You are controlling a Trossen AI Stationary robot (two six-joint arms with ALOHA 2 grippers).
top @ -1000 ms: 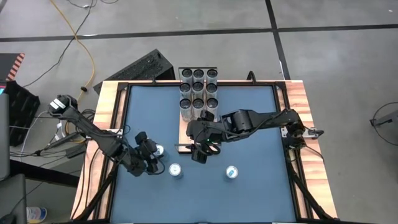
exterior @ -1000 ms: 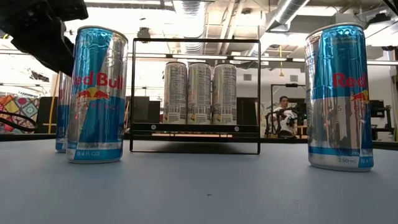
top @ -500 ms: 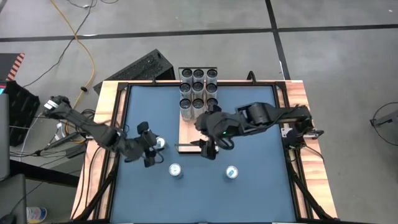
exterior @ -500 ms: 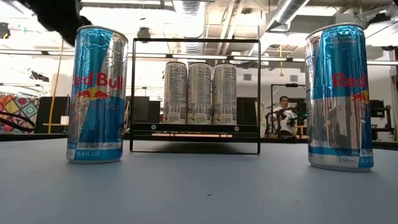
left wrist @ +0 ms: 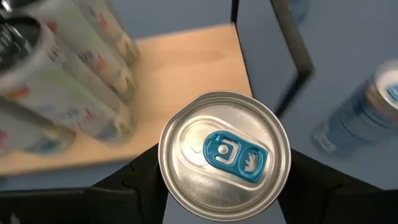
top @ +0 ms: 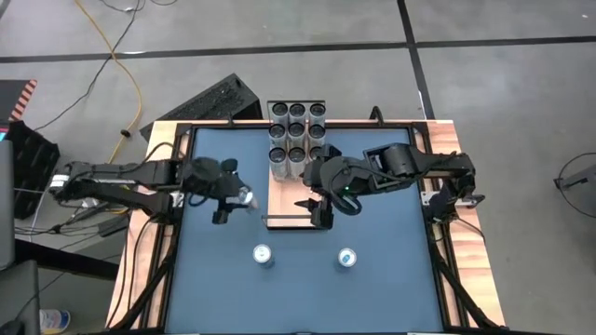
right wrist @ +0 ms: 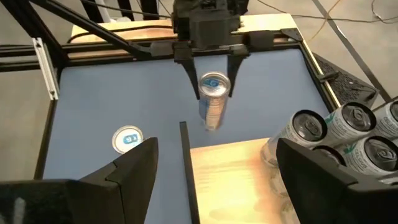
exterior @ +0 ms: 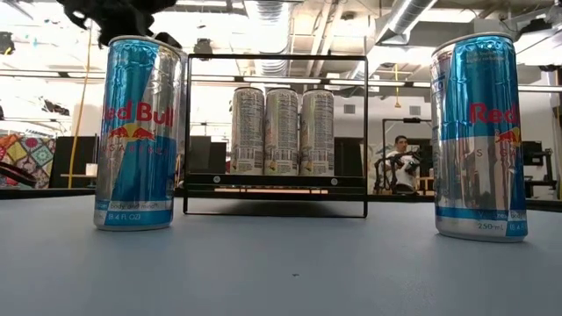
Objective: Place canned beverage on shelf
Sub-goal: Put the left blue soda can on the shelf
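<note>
Left of the shelf (top: 291, 191), the left gripper (top: 238, 197) holds a canned beverage (top: 244, 197) clamped between its fingers (left wrist: 134, 177), lifted off the table (top: 391, 270): transport step. Ahead of this gripper lies bare board, bounded by the stored cans (top: 296, 135) and the near black rail (top: 289, 218). Judged next: carry over the board's left edge, then lower upright. Over the board, the right gripper (top: 323, 212) hovers, fingers apart, crowding that rail.
</note>
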